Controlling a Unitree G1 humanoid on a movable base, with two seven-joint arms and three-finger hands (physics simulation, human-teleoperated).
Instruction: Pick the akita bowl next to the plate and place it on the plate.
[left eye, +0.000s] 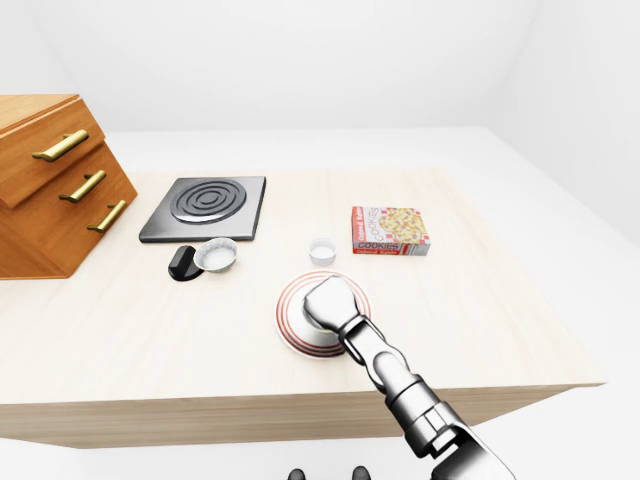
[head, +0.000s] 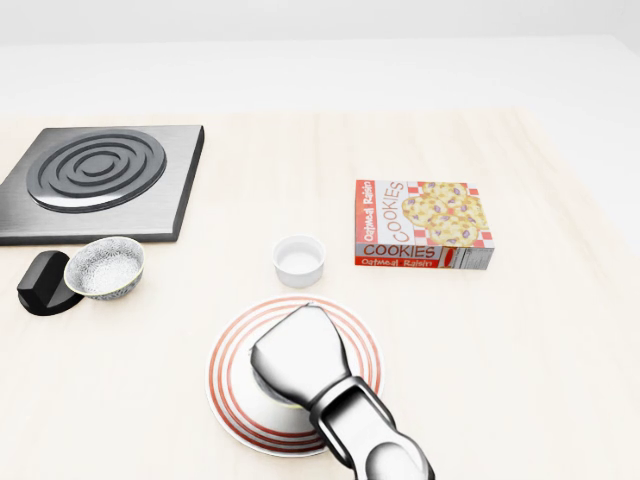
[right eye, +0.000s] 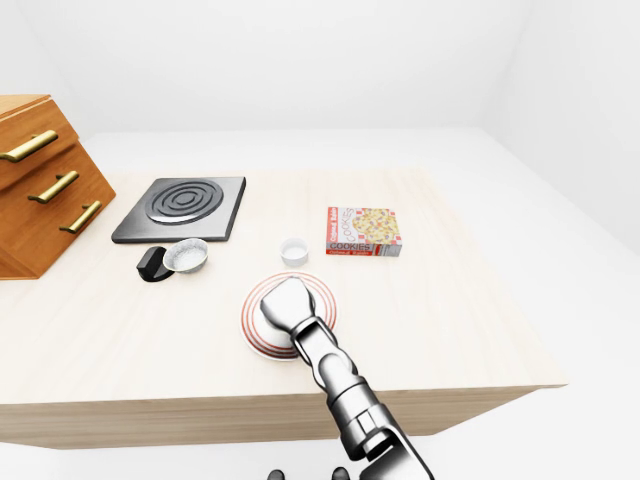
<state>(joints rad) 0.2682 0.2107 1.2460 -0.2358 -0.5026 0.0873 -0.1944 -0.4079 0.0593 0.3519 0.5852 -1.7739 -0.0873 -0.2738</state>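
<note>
The red-ringed white plate lies at the lower middle of the head view. My right hand hovers palm down over its centre, and the fingers are hidden beneath the palm. A thin grey curved rim, the akita bowl, peeks out under the hand's left side, right over the plate. I cannot tell whether the bowl touches the plate. A second grey speckled bowl sits far to the left beside a black knob. My left hand is out of sight.
A small white ramekin stands just above the plate. To its right lies a cookies box. A flat stove is at the upper left, and a wooden drawer cabinet stands at the table's left end.
</note>
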